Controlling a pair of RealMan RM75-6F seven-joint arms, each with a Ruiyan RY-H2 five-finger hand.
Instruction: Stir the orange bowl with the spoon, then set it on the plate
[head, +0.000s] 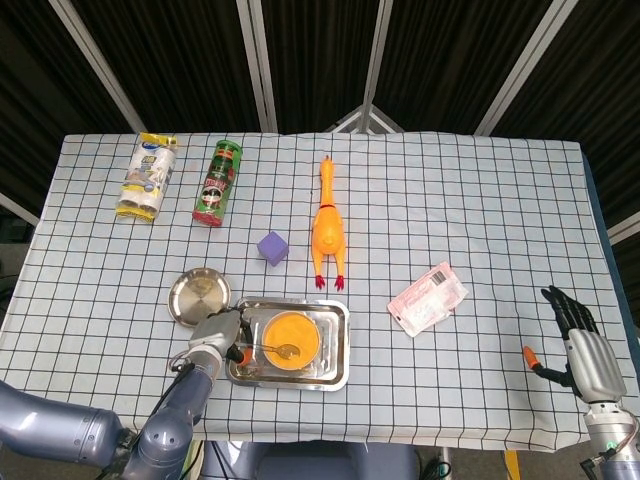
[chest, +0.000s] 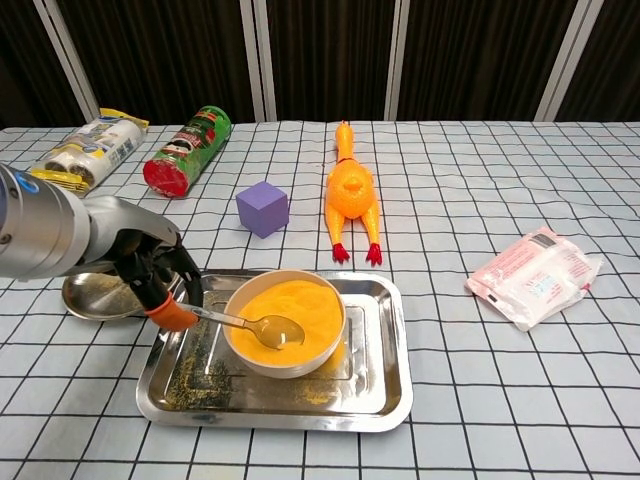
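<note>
A: The spoon is showing as a slim metal piece, its handle running out to the left over the rim and its round end lying in the orange filling near the front of the orange bowl. The left hand is gripping the handle end, fingers curled around it, just at the tray's left edge.

B: And the bowl is sitting in the steel tray, toward the middle, with yellowish grains scattered over the tray's floor on the left. The small round plate is lying just left of the tray, partly behind the hand.

A: From the head view, the tray is sitting close to the near table edge. Open checked cloth is stretching between it and the pink packet to the right.

B: Behind the tray, the purple cube and the rubber chicken are lying apart from it. The green can and the yellow-and-white bag are lying further back left. Writing on them is too small to read.

A: Far right, the right hand is hanging over the table's near corner, fingers apart, holding nothing.
</note>
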